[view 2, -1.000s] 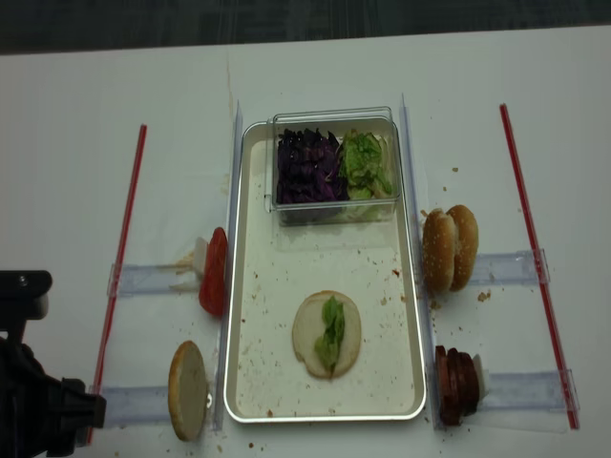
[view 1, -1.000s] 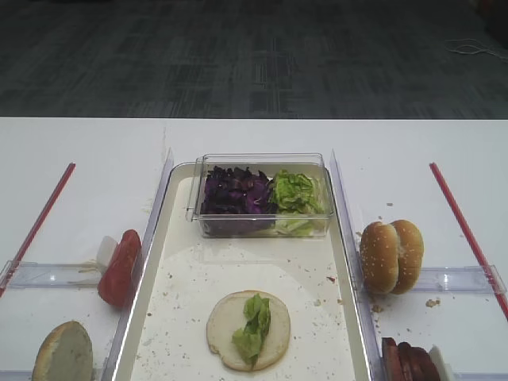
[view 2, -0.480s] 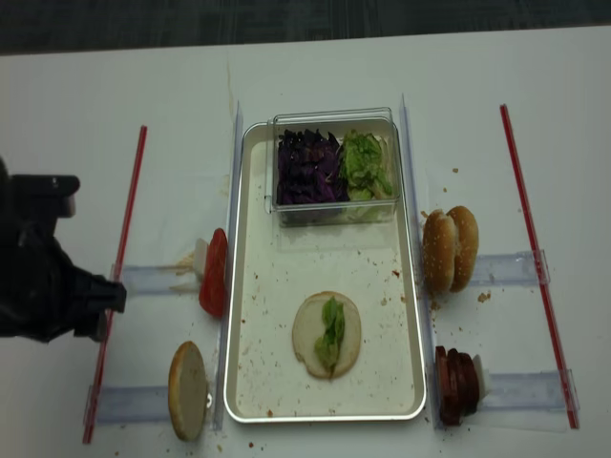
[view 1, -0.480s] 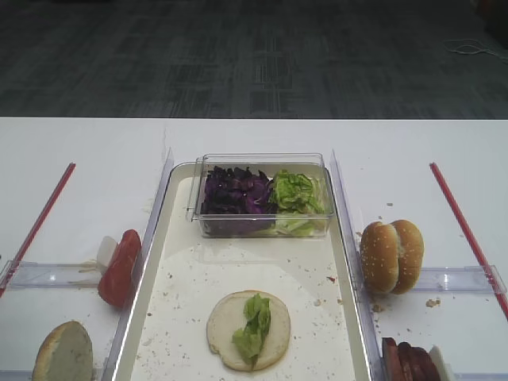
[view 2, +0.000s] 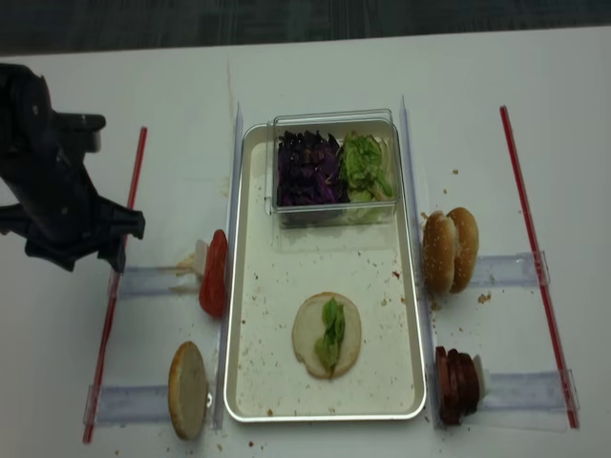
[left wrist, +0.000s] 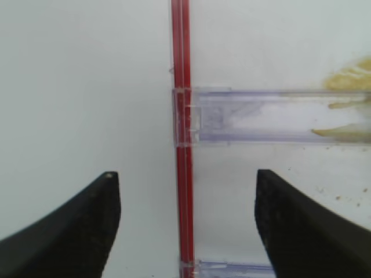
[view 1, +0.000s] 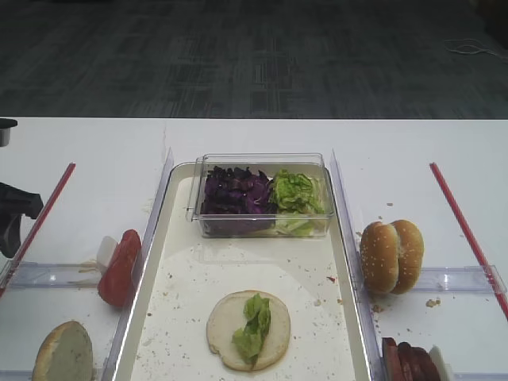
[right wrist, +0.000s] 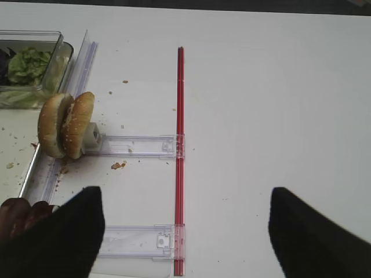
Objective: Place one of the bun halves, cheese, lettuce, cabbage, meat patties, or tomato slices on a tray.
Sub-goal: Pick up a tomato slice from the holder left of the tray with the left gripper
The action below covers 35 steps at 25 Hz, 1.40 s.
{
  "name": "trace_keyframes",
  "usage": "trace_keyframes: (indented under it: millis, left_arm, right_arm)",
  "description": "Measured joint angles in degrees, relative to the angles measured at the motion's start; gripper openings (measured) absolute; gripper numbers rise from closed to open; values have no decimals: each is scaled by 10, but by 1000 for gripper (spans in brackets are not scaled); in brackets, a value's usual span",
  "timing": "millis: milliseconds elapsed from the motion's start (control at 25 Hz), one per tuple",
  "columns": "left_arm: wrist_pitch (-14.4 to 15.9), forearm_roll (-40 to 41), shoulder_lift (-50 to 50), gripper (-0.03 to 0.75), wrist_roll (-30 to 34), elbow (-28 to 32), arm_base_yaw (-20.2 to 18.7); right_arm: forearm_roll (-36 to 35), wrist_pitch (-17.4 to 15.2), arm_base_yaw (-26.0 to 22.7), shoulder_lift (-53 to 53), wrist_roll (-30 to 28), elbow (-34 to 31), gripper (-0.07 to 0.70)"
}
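so here's your layout, everything measured off the tray (view 2: 250,286), which sits in the middle of the white tabletop (view 2: 172,86).

on the tray's near half you've got one bun half (view 2: 326,335) lying cut face up with a piece of lettuce (view 2: 332,330) on top of it. at the tray's far end there's a clear plastic box (view 2: 333,165) holding the purple cabbage (view 2: 307,167) on the left and more green leaf beside it on the right.

left of the tray, just off its rim, the tomato slices (view 2: 214,272) stand on edge against a clear rail (view 2: 153,280). nearer you on that same side another bun half stands on edge, pale face showing.

right of the tray a seeded pair of bun halves (view 2: 451,249) stands on edge on a rail, and nearer you the meat patties (view 2: 456,385) are stacked on edge.

your left pincer (left wrist: 185,217) is well left of the tray, hovering over the left red strip (view 2: 118,277) where it meets the rail. its fingers are spread wide with nothing between them.

your right pincer (right wrist: 185,231) is off to the right of the tray, nearer you than the right red strip (right wrist: 179,156), also spread apart and holding nothing. it doesn't show in either overhead view.
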<state>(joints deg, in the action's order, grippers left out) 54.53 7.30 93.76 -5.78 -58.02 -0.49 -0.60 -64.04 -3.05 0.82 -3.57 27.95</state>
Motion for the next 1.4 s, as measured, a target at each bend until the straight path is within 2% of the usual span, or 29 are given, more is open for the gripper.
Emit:
trace_keyframes:
  millis: [200,400,880,1040,1160,1400]
  left_arm:
    - [1,-2,0,488,13,-6,-1]
    - [8,-2,0,488,16,-6,-33]
    - [14,-46,0,488,0,-60,-207]
    - [14,-48,0,488,-15,-66,-250]
    - [14,-49,0,488,-21,-66,-266]
    - [12,-49,5,488,-32,-67,-267]
  right_arm:
    - [0,0,0,0,0,0,610]
    - [0,0,0,0,0,0,610]
    - [0,0,0,0,0,0,610]
    - [0,0,0,0,0,0,611]
    - [0,0,0,0,0,0,610]
    - [0,0,0,0,0,0,610]
